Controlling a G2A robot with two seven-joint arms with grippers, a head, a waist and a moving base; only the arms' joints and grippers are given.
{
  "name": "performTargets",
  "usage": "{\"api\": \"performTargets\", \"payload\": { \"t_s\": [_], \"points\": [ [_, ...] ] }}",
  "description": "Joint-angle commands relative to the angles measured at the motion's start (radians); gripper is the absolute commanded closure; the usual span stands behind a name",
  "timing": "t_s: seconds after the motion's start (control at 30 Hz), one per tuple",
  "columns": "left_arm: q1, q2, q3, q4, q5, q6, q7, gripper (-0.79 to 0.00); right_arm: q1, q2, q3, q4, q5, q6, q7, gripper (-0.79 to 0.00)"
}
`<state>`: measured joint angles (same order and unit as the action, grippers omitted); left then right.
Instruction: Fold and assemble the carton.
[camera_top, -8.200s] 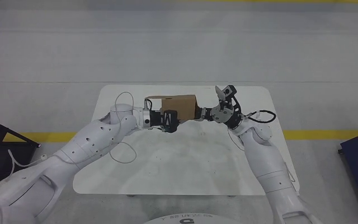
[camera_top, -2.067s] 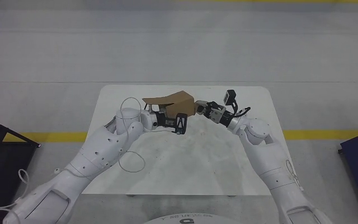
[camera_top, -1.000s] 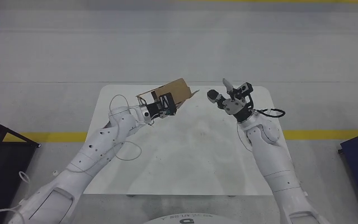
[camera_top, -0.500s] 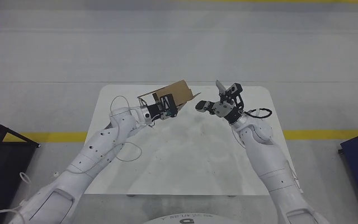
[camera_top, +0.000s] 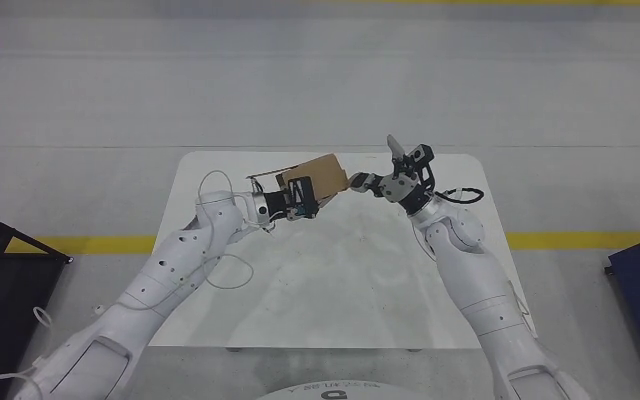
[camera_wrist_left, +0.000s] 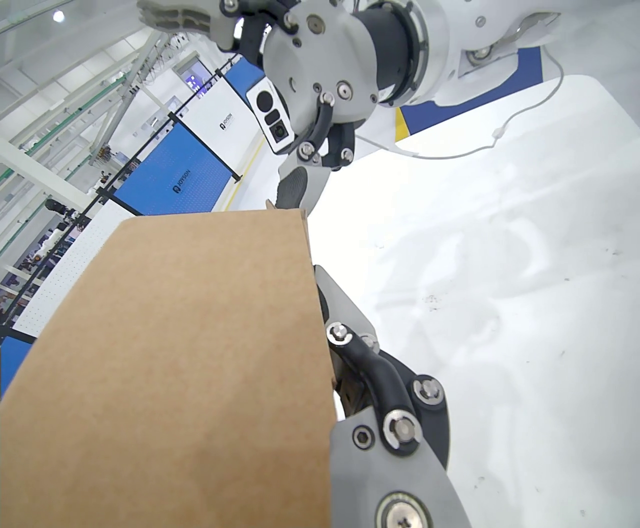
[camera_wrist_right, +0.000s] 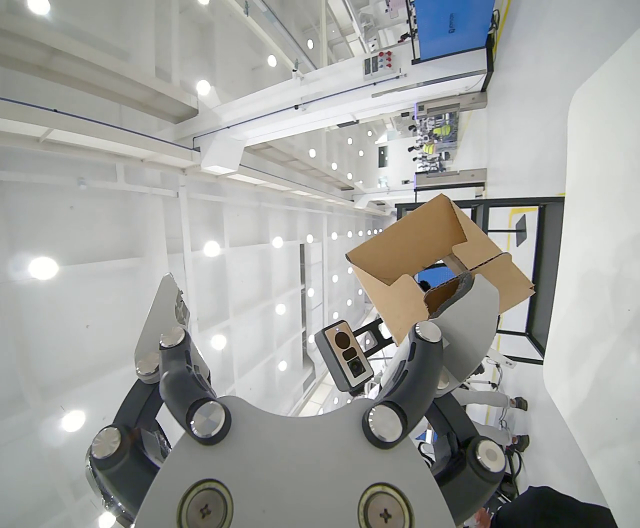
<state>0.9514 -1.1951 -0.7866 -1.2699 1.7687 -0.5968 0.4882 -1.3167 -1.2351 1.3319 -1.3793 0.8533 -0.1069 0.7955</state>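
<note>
Carton (camera_top: 318, 175): brown card, opened into a squared tube. I hold it in the air over the far middle of the table (camera_top: 350, 290), not resting on it. One open end faces my right wrist camera.
Left pincer (camera_top: 300, 197): clenched on the carton at its near wall, as I judge it. One finger lies along the panel edge; its partner is hidden behind the card, so the exact bite is unconfirmed.
Reason for hold: lifted off the table, the end flaps can swing freely. The open end is turned toward my other arm so that arm can work on it.
Right pincer (camera_top: 377, 166): spread wide, grasping nothing, just beside the carton's open end.
Finger (camera_wrist_right: 467, 305): the tip touches the notched flap (camera_wrist_right: 397, 305) at that end. The other finger stands well apart, pointing away from the card.
Reason for spread: one finger serves as a pusher, and the other is kept off the card so it cannot snag.
Step (judged): folding an end flap inward.
Progress (judged): body squared, the facing end not yet closed; roughly midway.
Next move needs: a push along the flap's crease, with my left grip firm as the brace.
Risk: the card is thin and gripped on one wall only. It may twist, buckle or slip under the push.
</note>
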Motion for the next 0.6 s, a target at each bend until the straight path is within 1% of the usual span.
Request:
{"api": "performTargets", "payload": {
  "t_s": [0.0,0.2,0.57],
  "points": [
    [-0.003,-0.001,0.003,0.002,0.007,-0.012,-0.008,0.0,-0.002,0.0,0.0,-0.002,0.004,-0.004,0.006,-0.785],
    [-0.012,-0.004,0.014,0.004,0.02,-0.03,-0.021,0.0,-0.011,0.001,0.001,-0.011,0.0,0.0,0.029,-0.785],
    [-0.016,-0.007,0.021,0.001,0.035,-0.032,-0.021,0.0,-0.01,-0.002,-0.023,-0.018,-0.032,0.009,0.021,-0.785]
  ]
}}
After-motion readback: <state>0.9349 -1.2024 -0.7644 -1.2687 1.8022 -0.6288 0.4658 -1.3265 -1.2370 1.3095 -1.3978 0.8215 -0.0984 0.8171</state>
